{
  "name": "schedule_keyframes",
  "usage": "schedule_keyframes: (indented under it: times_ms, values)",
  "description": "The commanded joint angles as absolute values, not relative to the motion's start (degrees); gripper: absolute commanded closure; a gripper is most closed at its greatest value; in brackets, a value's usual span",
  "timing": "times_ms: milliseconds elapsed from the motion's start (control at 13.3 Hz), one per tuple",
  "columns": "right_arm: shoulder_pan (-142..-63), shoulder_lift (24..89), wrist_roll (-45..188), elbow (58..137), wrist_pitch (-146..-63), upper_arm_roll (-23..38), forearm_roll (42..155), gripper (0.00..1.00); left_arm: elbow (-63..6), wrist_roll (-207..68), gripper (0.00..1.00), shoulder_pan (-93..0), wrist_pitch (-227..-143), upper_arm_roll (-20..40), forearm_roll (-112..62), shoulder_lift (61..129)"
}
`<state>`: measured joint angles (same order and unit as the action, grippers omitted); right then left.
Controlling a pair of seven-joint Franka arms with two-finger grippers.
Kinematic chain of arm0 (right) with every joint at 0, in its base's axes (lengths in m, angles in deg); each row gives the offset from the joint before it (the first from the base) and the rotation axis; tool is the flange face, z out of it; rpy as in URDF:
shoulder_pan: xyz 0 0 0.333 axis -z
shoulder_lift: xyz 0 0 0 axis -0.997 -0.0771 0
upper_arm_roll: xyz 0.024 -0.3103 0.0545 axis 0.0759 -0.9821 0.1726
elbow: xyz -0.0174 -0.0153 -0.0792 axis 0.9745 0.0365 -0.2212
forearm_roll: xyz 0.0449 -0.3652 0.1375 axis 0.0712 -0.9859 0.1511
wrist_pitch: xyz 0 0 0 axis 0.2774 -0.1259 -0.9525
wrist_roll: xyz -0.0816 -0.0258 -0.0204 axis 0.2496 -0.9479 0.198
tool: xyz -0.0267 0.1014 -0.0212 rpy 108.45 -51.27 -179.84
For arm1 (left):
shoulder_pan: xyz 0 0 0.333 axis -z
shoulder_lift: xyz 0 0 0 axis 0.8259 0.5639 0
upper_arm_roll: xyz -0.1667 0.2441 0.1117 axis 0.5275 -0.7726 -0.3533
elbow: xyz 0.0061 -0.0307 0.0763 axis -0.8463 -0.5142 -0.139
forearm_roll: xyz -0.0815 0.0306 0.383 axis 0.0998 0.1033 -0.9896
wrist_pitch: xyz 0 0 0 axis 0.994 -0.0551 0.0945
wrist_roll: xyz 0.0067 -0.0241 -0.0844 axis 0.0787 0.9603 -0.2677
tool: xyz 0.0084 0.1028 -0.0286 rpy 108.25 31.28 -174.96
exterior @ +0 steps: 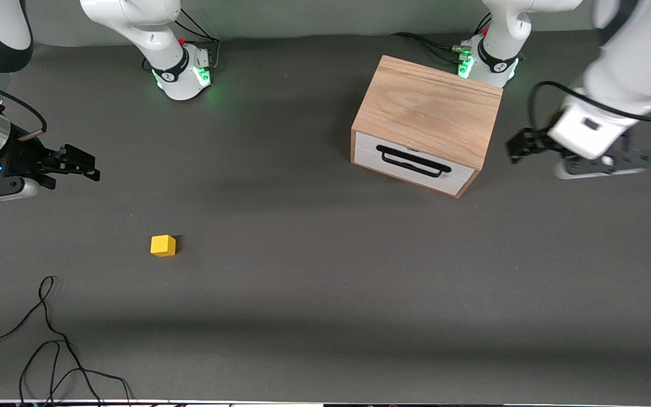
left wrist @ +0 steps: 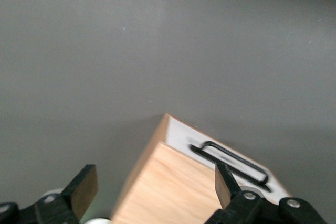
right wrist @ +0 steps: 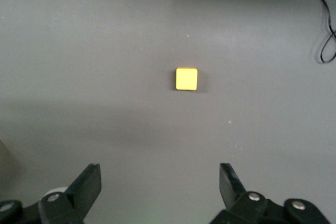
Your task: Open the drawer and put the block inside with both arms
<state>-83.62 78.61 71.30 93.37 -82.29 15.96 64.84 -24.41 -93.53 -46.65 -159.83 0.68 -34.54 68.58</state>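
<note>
The drawer [exterior: 413, 165] sits closed in its light wooden box [exterior: 430, 110], white front and black bar handle [exterior: 413, 161] facing the front camera. My left gripper [exterior: 515, 148] hangs open over the table beside the box, toward the left arm's end. Its wrist view shows the box [left wrist: 173, 187] and handle [left wrist: 233, 160] just under the spread fingers [left wrist: 84, 188], with nothing held. The yellow block [exterior: 163, 245] lies on the table nearer the front camera, toward the right arm's end. My right gripper [exterior: 85, 164] is open and empty over the table short of the block [right wrist: 186, 78].
Loose black cables [exterior: 48, 350] lie on the table near the front edge at the right arm's end, also seen in the right wrist view as a cable [right wrist: 321, 19]. The dark grey tabletop [exterior: 314, 271] stretches between block and box.
</note>
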Motion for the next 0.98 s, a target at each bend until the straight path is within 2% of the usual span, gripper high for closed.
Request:
schedule_keyframes:
  times_ms: [0, 151, 301, 527, 678, 904]
  values:
    - [-83.2, 75.85, 71.94, 92.59, -81.56, 14.57, 64.0, 0.0, -23.39, -117.06, 0.0, -46.18, -158.78, 6.72, -34.75, 69.92]
    - [-83.2, 72.96, 72.99, 92.41, -82.26, 14.47, 63.92, 0.0, -21.81, -131.51, 0.0, -46.1, -159.04, 11.3, -34.92, 72.37]
    - [-83.38, 70.93, 72.99, 92.76, -84.28, 14.47, 64.0, 0.0, -21.02, -142.67, 0.0, -44.35, -159.39, 13.25, -35.62, 73.87]
    - [-83.47, 65.4, 74.91, 93.37, -88.4, 14.47, 64.09, 0.0, -19.7, -160.27, 0.0, -40.57, -159.75, 13.25, -36.85, 76.16]
    - [-83.47, 62.24, 75.81, 95.48, -93.93, 14.39, 64.0, 0.0, -19.52, -163.82, 0.0, -39.42, -159.66, 13.25, -36.94, 77.3]
    - [-83.29, 56.96, 75.81, 95.93, -97.81, 14.39, 63.65, 0.0, -19.69, -164.35, 0.0, -40.03, -159.83, 13.08, -36.16, 78.88]
